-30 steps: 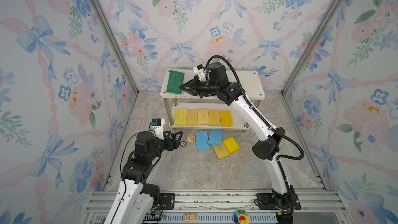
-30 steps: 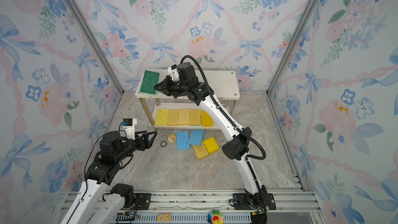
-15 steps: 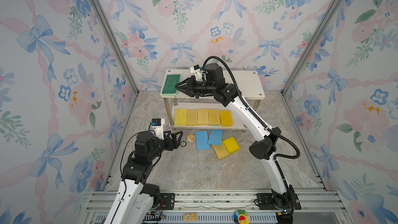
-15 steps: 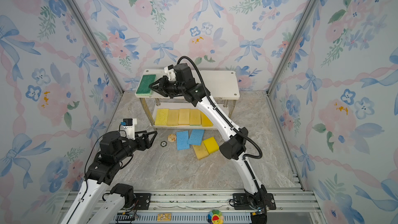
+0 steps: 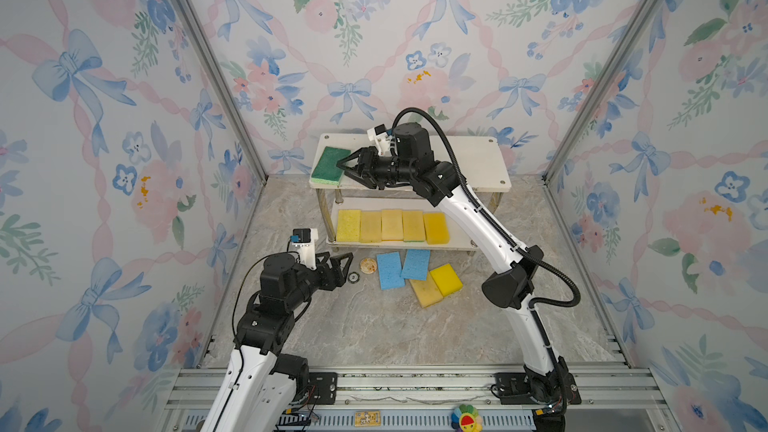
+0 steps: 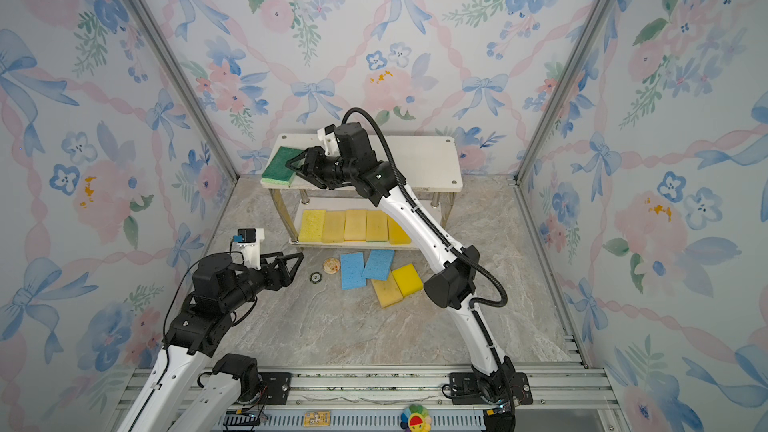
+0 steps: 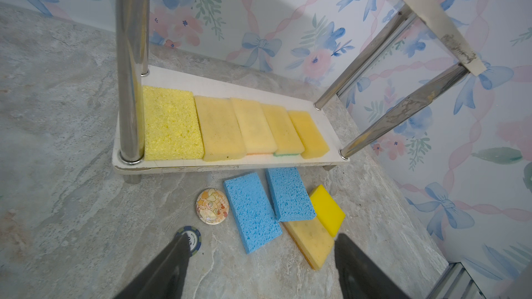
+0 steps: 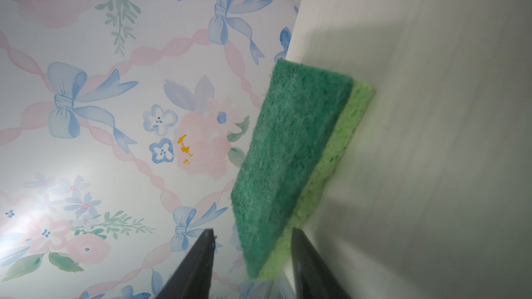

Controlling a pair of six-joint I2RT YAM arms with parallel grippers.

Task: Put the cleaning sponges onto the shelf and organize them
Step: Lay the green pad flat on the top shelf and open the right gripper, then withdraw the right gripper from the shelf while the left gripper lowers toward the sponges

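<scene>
Currently the green sponge [image 5: 331, 164] lies flat at the left end of the shelf's [image 5: 478, 160] top board, along its edge, with the dark scouring face up over a light green foam layer. The right gripper [image 5: 345, 169] sits at the sponge's near corner with its jaws spread. One finger stands clear of the sponge in the right wrist view, so it grips nothing. On the lower board five yellow sponges [image 5: 390, 225], pale to orange, lie side by side in a touching row. Four more lie on the floor [image 5: 374, 326] just in front. These are two blue sponges [image 5: 390, 271] side by side, a pale sponge [image 5: 426, 292] that the right blue one overlaps, and a bright yellow sponge [image 5: 445, 279] against the pale one. Left of them are a round badge [image 5: 368, 265] and a chip [image 5: 353, 277]. The left gripper [image 5: 348, 268] hovers by the chip, jaws wide and empty. In a top view the right arm [image 6: 415, 218] crosses the row's right end. In the left wrist view a post [image 7: 129, 61] hides the first sponge's edge. That makes ten sponges in all: one green, two blue, seven yellow. There are two discs.
</scene>
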